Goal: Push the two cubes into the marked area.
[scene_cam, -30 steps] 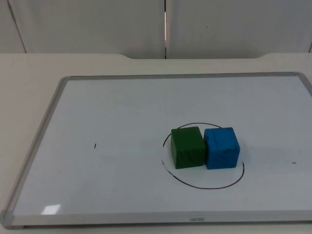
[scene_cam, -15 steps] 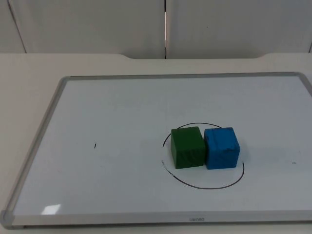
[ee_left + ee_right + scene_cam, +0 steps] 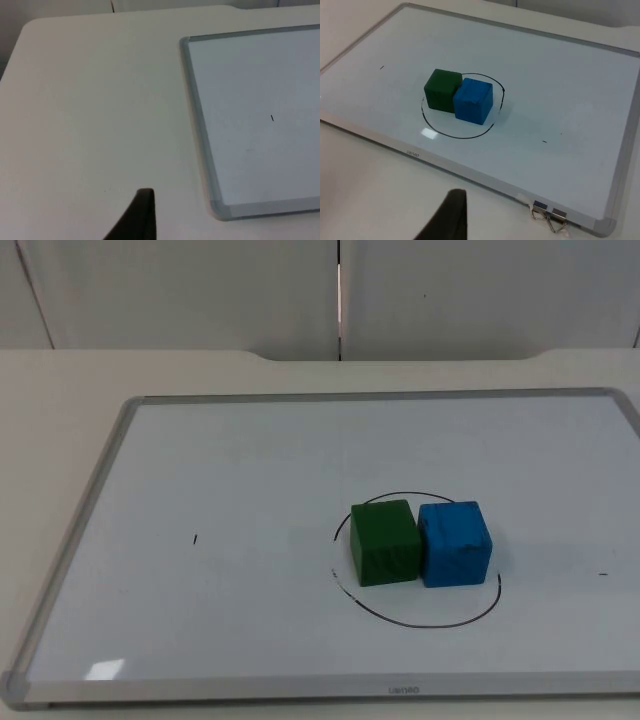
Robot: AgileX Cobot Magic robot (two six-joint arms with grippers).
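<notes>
Of my left gripper [image 3: 135, 220] I see one black fingertip, run off the picture's edge, so I cannot tell how its fingers stand. My right gripper [image 3: 447, 217] is cut the same way. The whiteboard [image 3: 200, 620] runs past the top view's right edge. The small print on its near frame [image 3: 404, 690] is too small to read. The green cube [image 3: 385, 542] hides part of the drawn circle [image 3: 420, 618].

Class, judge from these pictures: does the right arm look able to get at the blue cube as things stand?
Probably yes. In the right wrist view the blue cube lies in the open on the whiteboard, touching the green cube on one side only, with nothing between.
</notes>
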